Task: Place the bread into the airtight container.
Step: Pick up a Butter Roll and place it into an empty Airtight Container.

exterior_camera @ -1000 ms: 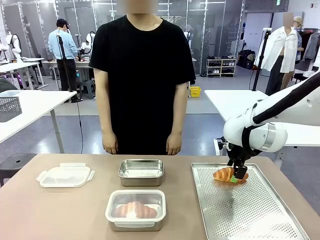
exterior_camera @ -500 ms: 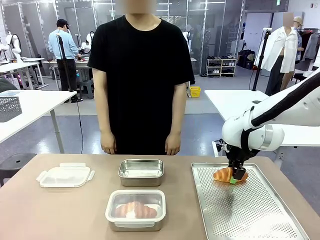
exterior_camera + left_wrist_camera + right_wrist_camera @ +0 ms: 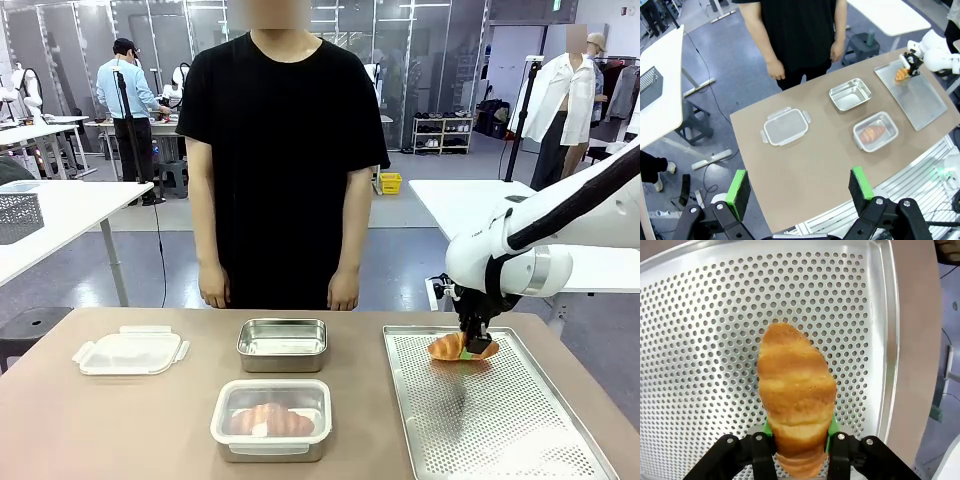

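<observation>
A golden croissant, the bread (image 3: pixel 452 347) (image 3: pixel 797 390), lies at the far end of the perforated metal tray (image 3: pixel 500 420). My right gripper (image 3: pixel 474 345) (image 3: pixel 797 432) is shut on it, and the green pads (image 3: pixel 830 426) press its sides. An empty steel airtight container (image 3: pixel 282 343) stands mid-table. A nearer container (image 3: pixel 271 418) holds another croissant. My left gripper (image 3: pixel 800 187) hangs open high above the table's near side, holding nothing. From up there I also see the croissant (image 3: pixel 901 75) and the right gripper (image 3: pixel 910 62).
A clear plastic lid (image 3: pixel 130 350) lies on the table's left side. A person in a black shirt (image 3: pixel 285 150) stands at the far edge, hands down at their sides. The tray's raised rim (image 3: pixel 887 340) runs close beside the croissant.
My right gripper's fingers have come together on the croissant. The arm has hardly shifted, and the person has stayed still.
</observation>
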